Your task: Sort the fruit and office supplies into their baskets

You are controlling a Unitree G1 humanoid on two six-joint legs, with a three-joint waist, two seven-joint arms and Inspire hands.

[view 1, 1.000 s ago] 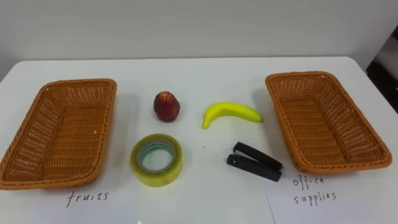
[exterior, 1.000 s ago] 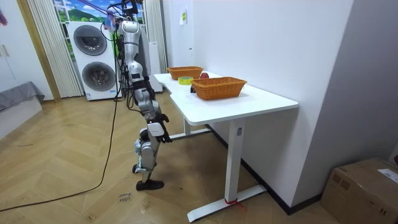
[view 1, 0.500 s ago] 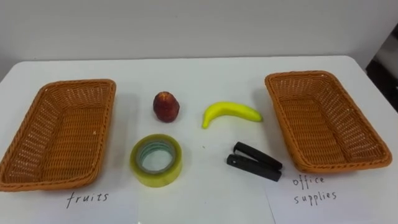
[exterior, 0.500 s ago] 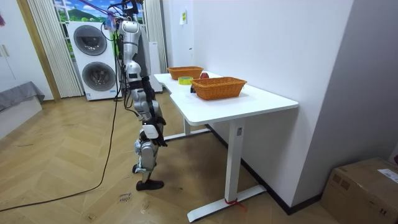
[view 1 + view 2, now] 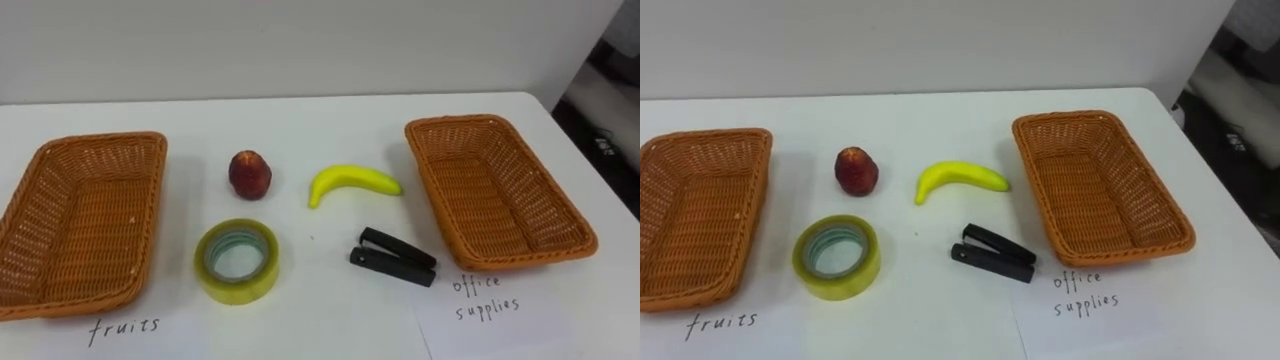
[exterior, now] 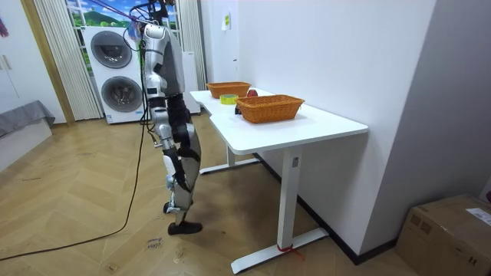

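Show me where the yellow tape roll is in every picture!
Left eye view: the tape roll lies low, left of the middle.
Right eye view: low on the left.
Room view: far along the table.
Shared landmark: the fruits basket just beside it.

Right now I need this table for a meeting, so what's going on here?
The robot stands at the white table, facing it. A red fruit, a banana, a roll of tape and a black stapler all lie untouched on the table. They sit between the left basket and the right basket. Both are empty, so the sorting has not begun.
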